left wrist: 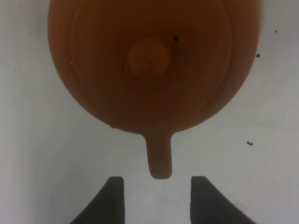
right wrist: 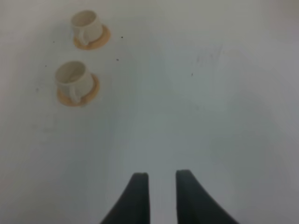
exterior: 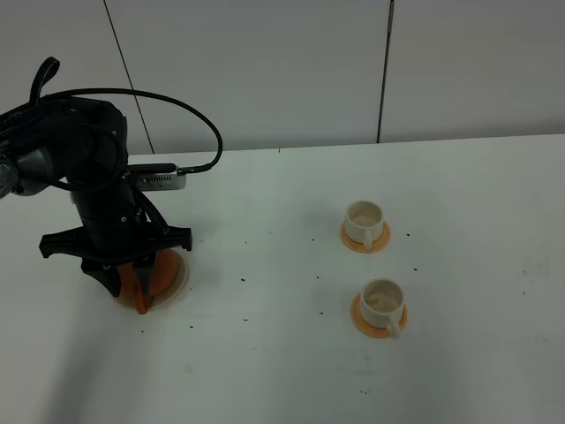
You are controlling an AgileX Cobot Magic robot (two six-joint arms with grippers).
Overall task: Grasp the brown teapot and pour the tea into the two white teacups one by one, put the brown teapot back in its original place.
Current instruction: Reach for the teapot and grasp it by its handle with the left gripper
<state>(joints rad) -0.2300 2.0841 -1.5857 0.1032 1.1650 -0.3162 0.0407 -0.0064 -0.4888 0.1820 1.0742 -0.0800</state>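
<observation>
The brown teapot (left wrist: 149,70) fills the left wrist view from above, with its lid knob in the middle and its handle (left wrist: 159,158) pointing toward my left gripper (left wrist: 158,198). That gripper is open, its fingers either side of the handle tip and not touching it. In the high view the left gripper (exterior: 130,291) hangs over the teapot (exterior: 159,270), which sits on the beige plate (exterior: 180,276) and is mostly hidden. The two white teacups (exterior: 364,219) (exterior: 381,300) stand on orange saucers at the right. No dark tea shows in them. My right gripper (right wrist: 161,196) is slightly open and empty.
The cups also show in the right wrist view (right wrist: 86,25) (right wrist: 72,77), far from the right gripper. A black cable (exterior: 190,110) loops above the left arm. Small dark specks dot the white table (exterior: 282,353). A grey wall stands behind.
</observation>
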